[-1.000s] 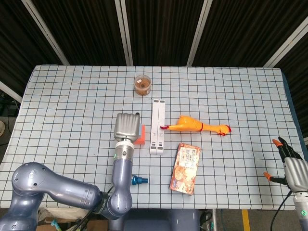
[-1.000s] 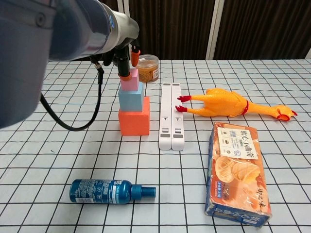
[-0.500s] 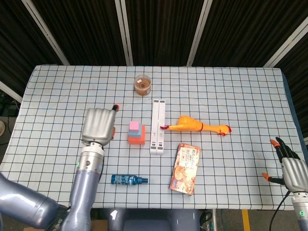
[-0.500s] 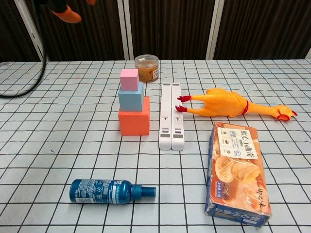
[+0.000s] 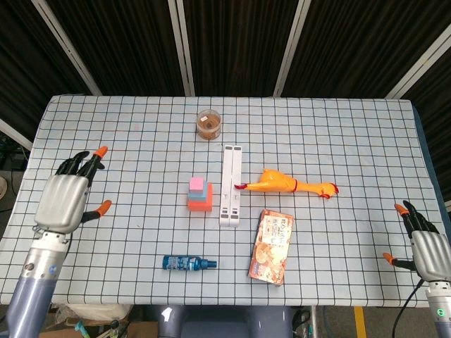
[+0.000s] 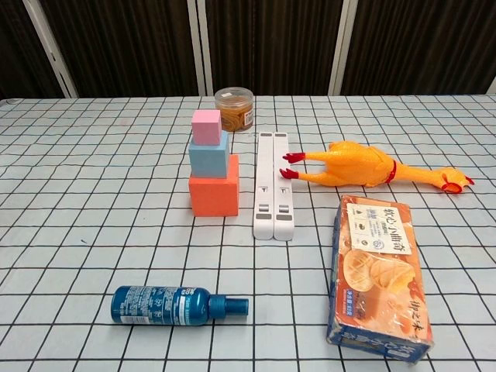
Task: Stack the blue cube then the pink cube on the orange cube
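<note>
The orange cube (image 6: 214, 195) stands on the table with the blue cube (image 6: 209, 154) on top of it and the pink cube (image 6: 205, 127) on top of that. From the head view the same stack shows as pink cube (image 5: 196, 185), blue cube (image 5: 201, 192) and orange cube (image 5: 200, 205). My left hand (image 5: 67, 198) hovers far to the left of the stack, fingers spread and holding nothing. My right hand (image 5: 425, 248) sits at the far right edge, fingers apart and empty. Neither hand appears in the chest view.
A white bar-shaped device (image 6: 273, 184) lies right beside the stack. A rubber chicken (image 6: 364, 167), a snack box (image 6: 378, 273), a blue bottle (image 6: 170, 304) and a small lidded jar (image 6: 235, 108) are also on the checked tablecloth (image 6: 93, 178).
My left hand let go of the pink cube on top of the stack and drew back to the left, its fingers spreading. The stack stayed put. The right hand barely moved.
</note>
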### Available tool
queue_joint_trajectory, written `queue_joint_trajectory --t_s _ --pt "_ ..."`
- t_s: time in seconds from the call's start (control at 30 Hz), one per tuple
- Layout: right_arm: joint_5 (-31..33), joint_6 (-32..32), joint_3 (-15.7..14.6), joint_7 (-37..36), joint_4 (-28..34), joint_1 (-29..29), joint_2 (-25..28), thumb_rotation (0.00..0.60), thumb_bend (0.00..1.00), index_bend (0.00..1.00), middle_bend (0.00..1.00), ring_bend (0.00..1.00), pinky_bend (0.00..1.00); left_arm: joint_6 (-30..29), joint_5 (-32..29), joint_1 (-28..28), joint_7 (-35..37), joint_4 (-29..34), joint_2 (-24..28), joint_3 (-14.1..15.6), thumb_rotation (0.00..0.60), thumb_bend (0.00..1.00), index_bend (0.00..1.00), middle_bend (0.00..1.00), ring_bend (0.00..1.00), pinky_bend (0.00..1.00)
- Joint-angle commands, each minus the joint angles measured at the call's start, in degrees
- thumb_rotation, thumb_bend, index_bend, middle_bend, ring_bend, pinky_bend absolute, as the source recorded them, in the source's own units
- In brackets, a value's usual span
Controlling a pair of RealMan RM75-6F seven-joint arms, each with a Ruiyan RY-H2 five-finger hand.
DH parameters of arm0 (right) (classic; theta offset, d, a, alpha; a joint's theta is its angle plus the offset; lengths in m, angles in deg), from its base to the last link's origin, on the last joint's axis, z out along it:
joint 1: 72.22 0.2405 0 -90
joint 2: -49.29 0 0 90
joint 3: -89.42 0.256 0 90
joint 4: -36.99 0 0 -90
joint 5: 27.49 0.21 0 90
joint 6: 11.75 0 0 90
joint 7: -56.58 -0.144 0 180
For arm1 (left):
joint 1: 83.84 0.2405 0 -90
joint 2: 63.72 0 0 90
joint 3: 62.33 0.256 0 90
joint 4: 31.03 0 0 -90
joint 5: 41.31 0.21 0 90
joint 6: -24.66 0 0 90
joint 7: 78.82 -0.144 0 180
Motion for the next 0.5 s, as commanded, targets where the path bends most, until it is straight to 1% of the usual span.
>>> queue_joint_trajectory --t_s 0.03,0.1,0.2,0.27,0.37,0.5 --pt "0.1 -0.6 0.2 0.2 -0.1 -0.2 -0.2 0.6 0.04 0.1 0.05 0.15 0.25 2.8 14.9 14.9 18.1 -18.2 0.4 11.2 0.6 0.24 0.0 0.13 0.0 0.09" --pt "0.2 -0.9 0.3 0.4 -0.2 -0.3 -0.3 0.6 0.04 0.1 0.05 0.15 0.25 2.2 14.5 16.2 17.6 -22.8 -2.7 10.6 0.6 0.24 0.0 0.09 0.0 0.08" --pt "0.5 -1.0 0.4 1.1 -0.2 -0.4 -0.3 0.6 0.04 0.1 0.05 0.15 0.24 1.6 12.6 17.7 16.5 -27.4 -6.6 9.1 0.6 0.24 0.0 0.04 0.0 0.04" --pt "0.7 -1.1 0.5 1.4 -0.1 -0.4 -0.3 0.6 0.04 0.1 0.05 0.15 0.24 2.7 10.4 17.9 14.6 -28.7 -7.7 8.2 0.6 0.24 0.0 0.02 0.0 0.02" --pt "0.6 -1.3 0.5 2.0 0.2 -0.4 -0.3 0.6 0.04 0.1 0.05 0.15 0.24 1.7 9.2 18.6 13.2 -30.2 -9.3 6.2 0.6 0.24 0.0 0.02 0.0 0.02" --pt "0.5 -1.3 0.4 2.1 0.6 -0.4 -0.2 0.6 0.04 0.1 0.05 0.15 0.24 1.9 9.5 19.3 13.1 -31.5 -10.2 5.6 0.6 0.24 0.0 0.02 0.0 0.02"
